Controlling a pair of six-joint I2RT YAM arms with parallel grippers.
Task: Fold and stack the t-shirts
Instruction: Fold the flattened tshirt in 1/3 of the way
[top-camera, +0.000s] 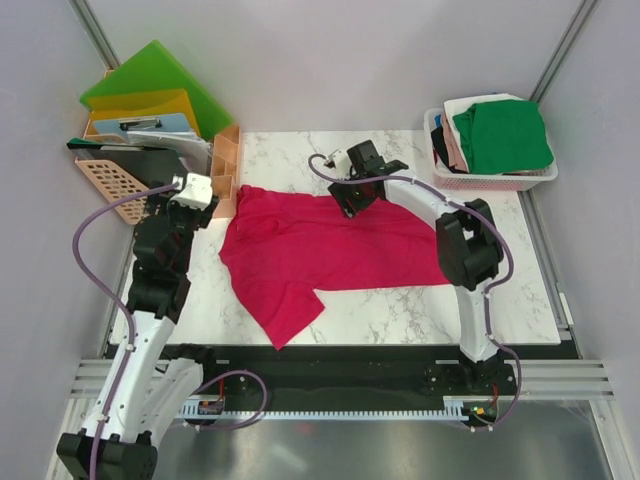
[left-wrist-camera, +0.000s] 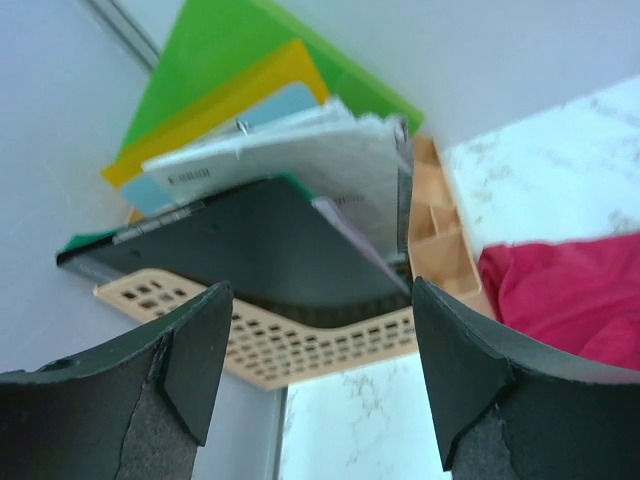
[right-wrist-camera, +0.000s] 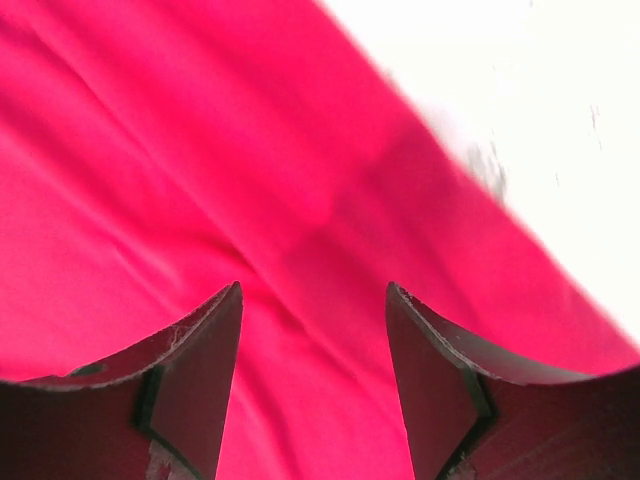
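The two dark fingers (right-wrist-camera: 190, 380) of the right gripper (right-wrist-camera: 313, 290) fill the bottom of its own view, and only their tips show. They stand apart with nothing between them. Under them is the crimson-pink t-shirt (right-wrist-camera: 200, 150), seen so close and so blurry that you cannot tell which part of it this is. The table (right-wrist-camera: 560, 120) in the corner is washed out to plain white. The left gripper (left-wrist-camera: 320, 290) also has its fingers (left-wrist-camera: 180, 380) apart and holds nothing. It is up in the air, looking at a green folder (left-wrist-camera: 220, 50), a yellow folder (left-wrist-camera: 260, 80), some papers (left-wrist-camera: 300, 160) and a peach basket with holes (left-wrist-camera: 300, 345), all a bit fuzzy. From above, the crimson-pink shirt lies spread in the middle of the marble table. Its left edge is just beside a peach tray (top-camera: 226, 165). One sleeve sticks out flat toward the front. The right gripper hides a bit of the shirt's far edge. The left gripper's fingers are hard to see from above, under its white camera block (top-camera: 192, 190). At the back right is a pink basket (top-camera: 500, 181) with more shirts in a pile. A green shirt (top-camera: 503, 135) is on top. Only edges show of a white shirt (top-camera: 480, 102), a beige-pink shirt (top-camera: 456, 140) and a black shirt (top-camera: 439, 152).
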